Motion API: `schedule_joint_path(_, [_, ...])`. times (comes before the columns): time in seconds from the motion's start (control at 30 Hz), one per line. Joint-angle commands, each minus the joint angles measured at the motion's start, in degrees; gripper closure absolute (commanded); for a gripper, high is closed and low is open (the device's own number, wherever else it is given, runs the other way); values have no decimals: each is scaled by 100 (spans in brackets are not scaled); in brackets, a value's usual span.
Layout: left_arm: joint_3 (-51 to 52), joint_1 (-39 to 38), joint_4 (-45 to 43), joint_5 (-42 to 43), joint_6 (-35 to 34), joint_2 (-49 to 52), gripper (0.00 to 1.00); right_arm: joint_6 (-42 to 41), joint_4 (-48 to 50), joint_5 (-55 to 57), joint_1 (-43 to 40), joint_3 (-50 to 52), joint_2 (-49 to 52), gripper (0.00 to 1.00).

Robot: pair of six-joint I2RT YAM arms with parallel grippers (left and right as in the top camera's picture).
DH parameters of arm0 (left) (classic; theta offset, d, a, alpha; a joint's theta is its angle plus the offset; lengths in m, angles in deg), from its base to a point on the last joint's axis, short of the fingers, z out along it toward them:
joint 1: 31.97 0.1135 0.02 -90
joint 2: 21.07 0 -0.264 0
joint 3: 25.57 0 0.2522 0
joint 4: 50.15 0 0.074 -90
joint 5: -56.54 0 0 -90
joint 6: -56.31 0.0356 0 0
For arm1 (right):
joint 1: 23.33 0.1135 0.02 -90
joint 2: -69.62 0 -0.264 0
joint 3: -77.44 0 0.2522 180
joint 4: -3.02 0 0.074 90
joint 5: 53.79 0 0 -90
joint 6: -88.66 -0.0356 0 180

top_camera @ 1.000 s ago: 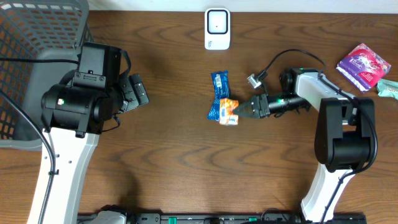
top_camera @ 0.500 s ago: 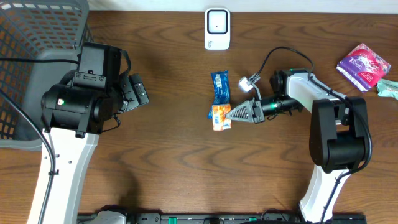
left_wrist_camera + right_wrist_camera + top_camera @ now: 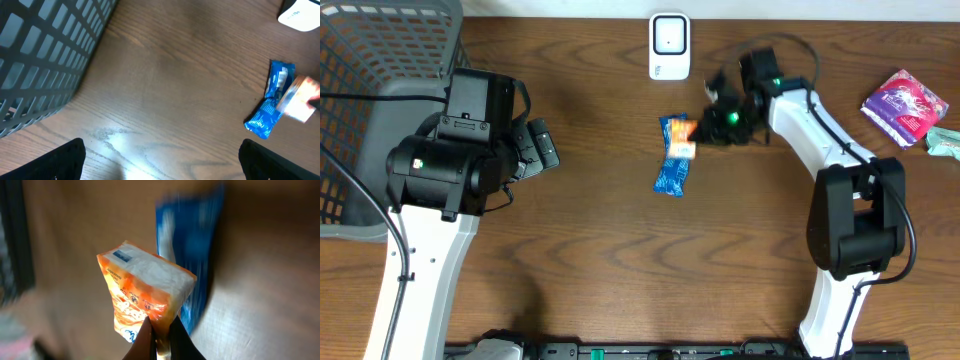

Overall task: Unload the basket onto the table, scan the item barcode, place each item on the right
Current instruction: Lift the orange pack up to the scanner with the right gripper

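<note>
Carrying step, it seems: right gripper (image 3: pixel 159 332) pinches the orange packet (image 3: pixel 142 297), whose barcode must next face the scanner (image 3: pixel 669 45) at the table's (image 3: pixel 590 260) far edge; left gripper (image 3: pixel 160 162) gapes idle.

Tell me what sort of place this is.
Probably a mock shop checkout on a lab bench: a white scanner on the wooden table, a grey mesh basket at its edge, and an orange packet and a blue packet to scan.
</note>
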Motion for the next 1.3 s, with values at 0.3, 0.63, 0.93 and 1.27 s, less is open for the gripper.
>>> schedule_joint_path(0.3, [-35,17,15,-96,35,-44,2,2,2028,4896,839,-1523,39,99])
schedule_joint_path(0.63, [-35,17,15,-96,35,-44,2,3394,4339,7055,1565,-1626,927,99])
schedule_joint_path(0.93, [-35,17,15,-96,35,-44,2,6255,4859,7049,1622,-1976,1738,99])
schedule_joint_path(1.27, [-35,17,15,-96,35,-44,2,6188,5012,7058,1631,-1976,1805,99])
